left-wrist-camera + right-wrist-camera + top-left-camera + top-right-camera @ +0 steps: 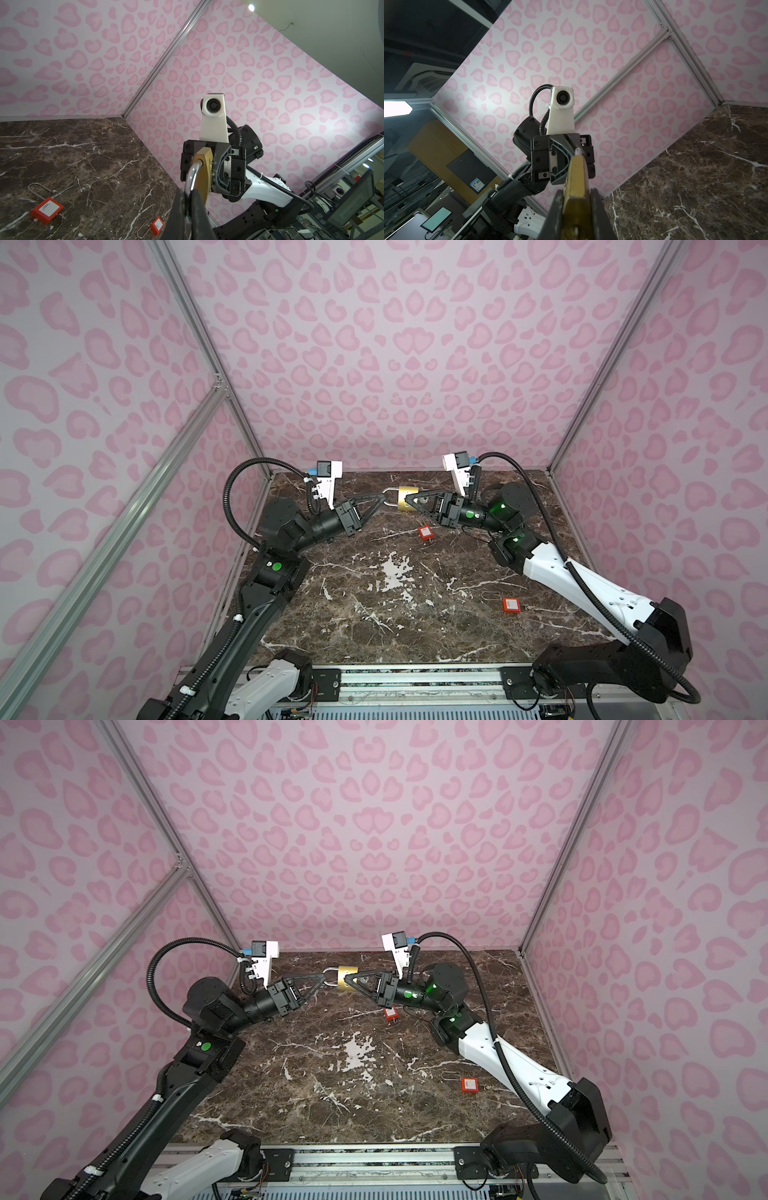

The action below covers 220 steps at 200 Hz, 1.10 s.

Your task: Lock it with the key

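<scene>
Up near the back of the marble surface [374, 614], a brass padlock [402, 503] hung in the air between the two arms, clear of the stone in both top views. Its steel shackle [388, 498] pointed toward the left arm and its body toward the right. The left tool [381, 500] was pressed together on the shackle; the left wrist view showed the two dark fingers [178, 209] nipping the bend of the loop, with the brass body beyond them. The right tool [409, 499] pinched the brass body across its flat sides, and the right wrist view showed the lock edge-on, wedged between that tool's fingers [599, 209]. The two tools met almost tip to tip, with only the lock between them. Whether the shackle was pushed home could not be told, and the key could not be picked out for certain in any view. Two red padlocks lay flat on the surface, well apart: one [424, 533] just below the right tool, the other [511, 605] nearer the front, beside the right arm's white forearm [582, 585].
</scene>
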Motion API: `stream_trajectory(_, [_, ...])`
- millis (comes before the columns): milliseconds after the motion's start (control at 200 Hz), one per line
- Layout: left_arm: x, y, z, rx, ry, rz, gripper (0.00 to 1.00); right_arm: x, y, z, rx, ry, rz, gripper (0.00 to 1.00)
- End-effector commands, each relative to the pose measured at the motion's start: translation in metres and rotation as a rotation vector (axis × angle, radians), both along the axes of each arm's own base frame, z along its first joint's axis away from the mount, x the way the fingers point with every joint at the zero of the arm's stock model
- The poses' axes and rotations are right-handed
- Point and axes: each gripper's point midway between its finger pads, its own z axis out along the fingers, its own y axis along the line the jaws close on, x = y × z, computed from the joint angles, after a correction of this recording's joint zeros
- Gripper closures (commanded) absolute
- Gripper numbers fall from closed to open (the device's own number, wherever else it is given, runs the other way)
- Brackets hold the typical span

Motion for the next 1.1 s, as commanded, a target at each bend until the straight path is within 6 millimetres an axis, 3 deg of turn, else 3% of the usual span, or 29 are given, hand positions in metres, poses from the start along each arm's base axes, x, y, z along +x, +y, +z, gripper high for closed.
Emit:
stream_trajectory(0, [-0.013,-0.011,-0.023,0.054,0.076,-0.109,0.96,-0.034,0.005,0.016,0.027,-0.109,0.142,1.00])
stream_trajectory(230, [-0.011,-0.013,-0.025,0.050,0.078,-0.110,0.96,-0.031,0.002,0.011,-0.007,-0.088,0.147,1.00])
stream_trajectory(310, [-0.011,-0.028,-0.030,0.034,0.083,-0.143,0.96,-0.038,0.027,-0.006,-0.067,-0.073,0.193,1.00])
stream_trajectory(390, [-0.016,-0.051,-0.040,0.050,0.110,-0.237,0.96,-0.050,0.050,-0.007,-0.070,-0.070,0.300,1.00])
stream_trajectory(475, [-0.018,-0.047,-0.040,0.061,0.100,-0.219,0.96,-0.038,0.028,0.010,0.027,-0.063,0.276,1.00])
stream_trajectory(585, [-0.016,-0.020,-0.026,0.046,0.059,-0.137,0.96,-0.021,-0.005,0.017,0.043,-0.061,0.181,1.00])
stream_trajectory(660, [-0.010,-0.007,-0.021,0.034,0.049,-0.087,0.96,-0.015,-0.013,0.015,0.022,-0.064,0.131,1.00])
stream_trajectory(755, [-0.005,-0.006,-0.020,0.037,0.059,-0.082,0.96,-0.012,-0.015,0.007,-0.004,-0.056,0.089,1.00])
stream_trajectory(890, [0.000,-0.010,-0.026,0.030,0.086,-0.088,0.68,-0.009,-0.017,-0.001,0.015,-0.036,0.073,1.00])
stream_trajectory(980, [-0.002,-0.015,-0.028,0.034,0.087,-0.103,0.60,-0.009,-0.017,-0.002,0.026,-0.030,0.075,1.00])
stream_trajectory(1095, [-0.002,-0.018,-0.027,0.033,0.082,-0.103,0.58,-0.010,-0.017,-0.001,0.030,-0.032,0.081,1.00])
